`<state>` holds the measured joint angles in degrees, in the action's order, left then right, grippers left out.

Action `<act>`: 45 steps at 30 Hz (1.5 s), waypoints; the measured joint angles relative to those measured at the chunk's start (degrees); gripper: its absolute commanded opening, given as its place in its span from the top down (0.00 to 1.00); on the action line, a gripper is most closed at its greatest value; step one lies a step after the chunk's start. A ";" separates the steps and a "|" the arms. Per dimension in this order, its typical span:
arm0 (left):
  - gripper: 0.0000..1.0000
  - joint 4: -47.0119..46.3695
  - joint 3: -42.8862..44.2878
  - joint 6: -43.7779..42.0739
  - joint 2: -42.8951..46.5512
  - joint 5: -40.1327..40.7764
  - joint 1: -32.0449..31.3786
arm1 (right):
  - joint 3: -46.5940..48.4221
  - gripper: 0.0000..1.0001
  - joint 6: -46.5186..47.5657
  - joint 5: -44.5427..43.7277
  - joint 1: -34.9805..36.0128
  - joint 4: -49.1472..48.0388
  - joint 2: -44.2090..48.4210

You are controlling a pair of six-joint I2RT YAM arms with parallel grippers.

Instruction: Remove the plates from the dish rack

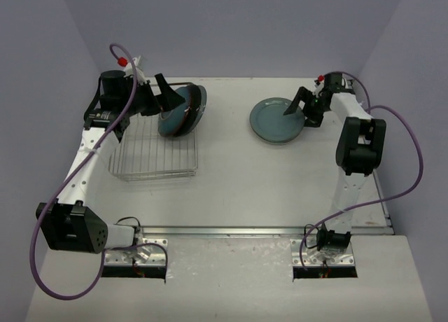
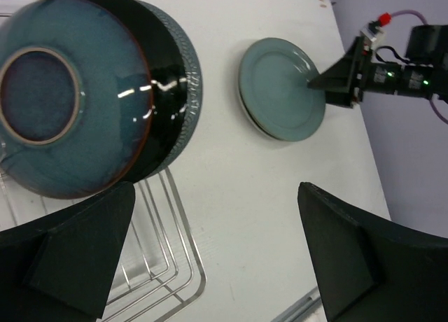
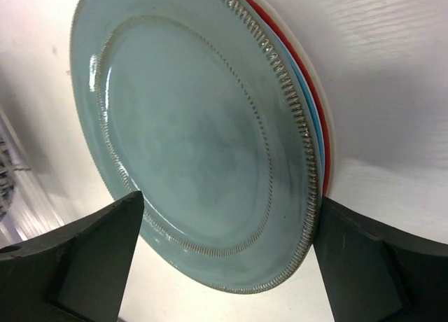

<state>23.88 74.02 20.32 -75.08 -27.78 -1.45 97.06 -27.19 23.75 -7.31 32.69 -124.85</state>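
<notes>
Three plates stand on edge, leaning together at the far right corner of the wire dish rack [image 1: 157,154]: a glazed blue-teal one [image 2: 63,105] showing its underside, a dark teal one [image 2: 164,77] behind it, and a grey-teal one behind that. My left gripper [image 1: 162,94] hovers just left of them, open, and the left wrist view shows nothing between its fingers [image 2: 217,259]. At the right a grey-blue plate [image 3: 196,140] lies flat on top of a stack [image 1: 276,122], with a red rim [image 3: 318,119] showing under it. My right gripper [image 3: 227,259] is open, and its fingers straddle that plate's right edge.
The rack's silver bars [image 2: 161,266] run under my left fingers, and its near part holds no plates. White table [image 1: 231,168] lies between the rack and the stack. Purple walls close in the back and both sides.
</notes>
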 measured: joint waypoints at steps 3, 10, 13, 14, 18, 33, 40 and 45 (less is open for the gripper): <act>0.00 1.12 0.11 -0.55 0.06 4.66 0.00 | 0.00 0.01 1.57 -6.19 0.96 0.97 0.66; 0.00 2.54 0.17 -2.02 0.10 10.97 0.00 | 1.58 0.01 5.09 -16.48 4.15 3.56 0.67; 0.00 2.63 0.17 -3.01 0.10 12.49 0.00 | 2.45 0.01 6.38 -19.01 6.18 3.56 0.67; 0.00 2.69 0.17 -3.76 0.10 13.47 -0.20 | 2.51 0.01 6.74 -19.78 6.78 3.58 0.74; 0.04 4.29 1.36 -9.46 -0.44 25.87 -5.71 | 2.51 0.01 7.66 -20.97 7.73 4.10 2.00; 0.04 6.75 6.03 -28.25 -17.86 62.62 -23.63 | -9.45 0.01 10.21 -21.57 6.98 3.31 27.05; 0.04 9.21 11.08 -29.11 -24.96 64.68 -24.46 | -12.42 0.01 10.30 -20.58 7.02 3.50 29.00; 0.06 10.45 13.25 -29.06 -27.79 65.54 -24.46 | -13.05 0.01 10.29 -20.08 7.02 3.78 29.00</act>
<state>34.33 87.27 -8.74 -102.87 37.77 -25.91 84.01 -16.90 3.67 -0.30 36.47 -95.85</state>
